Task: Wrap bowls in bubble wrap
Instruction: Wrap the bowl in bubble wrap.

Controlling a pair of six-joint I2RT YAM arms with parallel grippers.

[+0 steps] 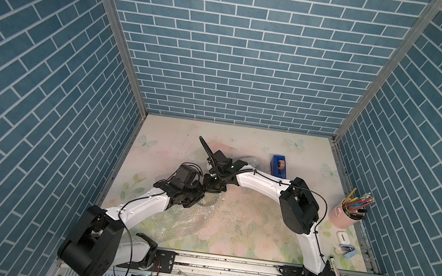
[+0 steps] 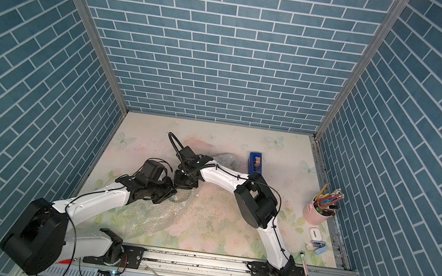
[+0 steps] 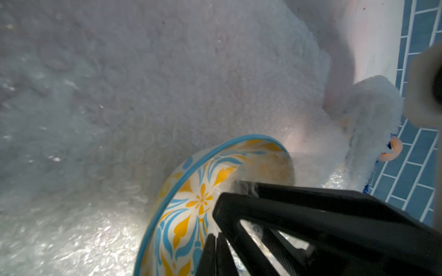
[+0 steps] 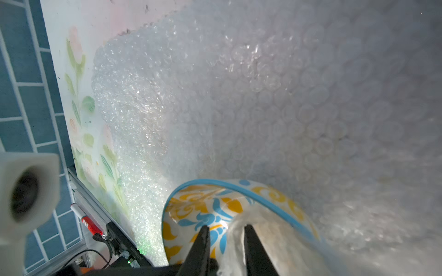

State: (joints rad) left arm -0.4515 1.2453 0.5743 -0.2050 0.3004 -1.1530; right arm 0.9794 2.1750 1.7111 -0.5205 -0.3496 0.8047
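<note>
Left wrist cam: yellow-and-blue bowl (image 3: pixel 191 203) is laid on bubble wrap (image 3: pixel 143 95), 8 o'clock of table (image 1: pixel 271 145) centre, one flap tucked in. The left gripper (image 3: pixel 214 235) is pinched shut, the right gripper (image 4: pixel 226 228) spread around that flap. The bundle (image 2: pixel 228 160) at 12 o'clock looks finished, so it's judged roughly halfway.

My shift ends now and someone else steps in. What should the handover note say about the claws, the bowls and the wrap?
Left claw: shut, inside the yellow-and-blue bowl; whether it pinches bubble wrap I cannot tell.
Right claw: jaws apart, astride a fold of the wrap in the same bowl.
The bowl sits on the spread sheet, between the two claws.
A crumpled wrap bundle lies by the tape dispenser; no second bowl shows.
Done: one edge of the sheet is tucked into the bowl.
Left: fold the rest of the sheet over the bowl, which is mostly bare.
</note>
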